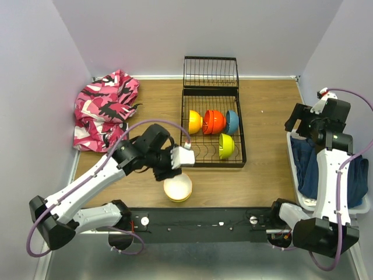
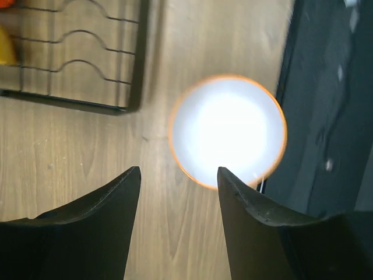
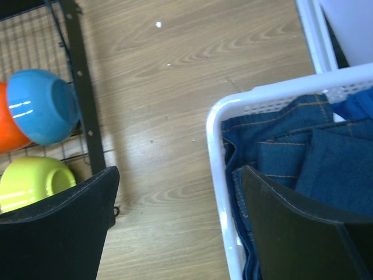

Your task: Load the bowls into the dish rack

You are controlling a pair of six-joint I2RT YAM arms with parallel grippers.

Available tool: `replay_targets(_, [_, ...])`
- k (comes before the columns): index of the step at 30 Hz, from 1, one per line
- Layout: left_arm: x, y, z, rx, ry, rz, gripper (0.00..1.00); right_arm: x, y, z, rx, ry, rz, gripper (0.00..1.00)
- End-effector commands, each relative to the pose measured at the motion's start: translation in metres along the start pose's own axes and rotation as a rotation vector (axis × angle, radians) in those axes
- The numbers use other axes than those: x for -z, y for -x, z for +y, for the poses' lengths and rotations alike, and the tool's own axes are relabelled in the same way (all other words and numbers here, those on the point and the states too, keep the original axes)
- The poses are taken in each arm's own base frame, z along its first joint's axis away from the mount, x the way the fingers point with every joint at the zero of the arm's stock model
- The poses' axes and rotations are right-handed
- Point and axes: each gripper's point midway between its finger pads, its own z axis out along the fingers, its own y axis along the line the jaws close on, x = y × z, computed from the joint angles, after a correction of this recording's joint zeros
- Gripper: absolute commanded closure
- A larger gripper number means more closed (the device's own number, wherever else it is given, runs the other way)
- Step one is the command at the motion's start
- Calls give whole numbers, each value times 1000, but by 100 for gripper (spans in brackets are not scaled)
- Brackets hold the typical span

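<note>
The black wire dish rack (image 1: 242,146) holds an orange bowl (image 1: 194,122), a red bowl (image 1: 214,121), a blue bowl (image 1: 232,122) and a lime green bowl (image 1: 226,146), all on edge. A cream-white bowl (image 1: 178,188) sits nested in an orange one on the table near the front edge, seen glaring white in the left wrist view (image 2: 227,129). My left gripper (image 2: 178,172) is open and empty just above and left of that bowl. My right gripper (image 3: 178,175) is open and empty, high over the rim of the white basket (image 3: 217,151). The blue (image 3: 41,105) and green (image 3: 32,182) bowls show there.
A pink camouflage cloth (image 1: 105,109) lies at the back left. The white basket of blue denim (image 1: 326,169) stands at the right edge. The rack's wire flap (image 1: 210,71) stands up at its far end. The black base rail (image 1: 198,220) runs along the front.
</note>
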Motion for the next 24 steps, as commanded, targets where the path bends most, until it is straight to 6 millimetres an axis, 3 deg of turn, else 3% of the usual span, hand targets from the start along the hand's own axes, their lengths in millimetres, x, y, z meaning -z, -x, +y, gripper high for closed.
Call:
replay_targets(1, [13,-47,-46,-264,-212,144,37,5,-5,18,20,112,3,7])
replay_targets(5, [8,-53,-52,-329,-220,182,37,7,-2,21,24,126,-25,7])
replay_targets(11, [-16,-62,-60,-400,-262,205,39,8,-5,15,32,93,-30,6])
replay_targets(18, [-36,-74,-84,-445,-338,221,53,12,-6,9,43,61,-25,5])
replay_targets(24, [-48,-79,-90,-474,-350,222,64,13,-8,7,38,49,-23,5])
